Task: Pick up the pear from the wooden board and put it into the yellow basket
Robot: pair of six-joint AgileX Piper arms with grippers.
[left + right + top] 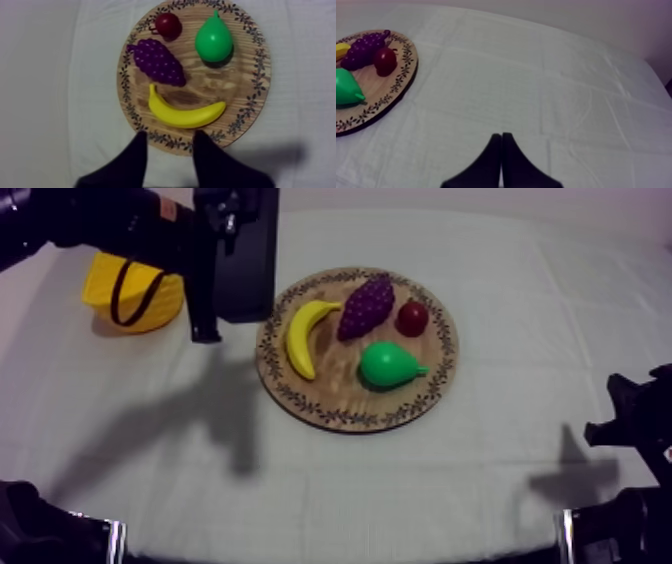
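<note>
The green pear (388, 366) lies on the round wooden board (330, 413), on its near right part, with its stalk end pointing right. My left gripper (207, 328) hangs high between the yellow basket (105, 288) and the board. In the left wrist view this gripper (170, 134) is open over the board's rim (260, 75) beside the banana (185, 115), with nothing between its fingers (132, 160). The pear (214, 41) lies across the board from it. My right gripper (501, 136) is shut on nothing, over bare cloth away from the board (401, 80).
A banana (303, 338), purple grapes (366, 306) and a small red fruit (412, 318) share the board with the pear. The basket stands at the far left. My right arm (628, 428) rests at the right edge.
</note>
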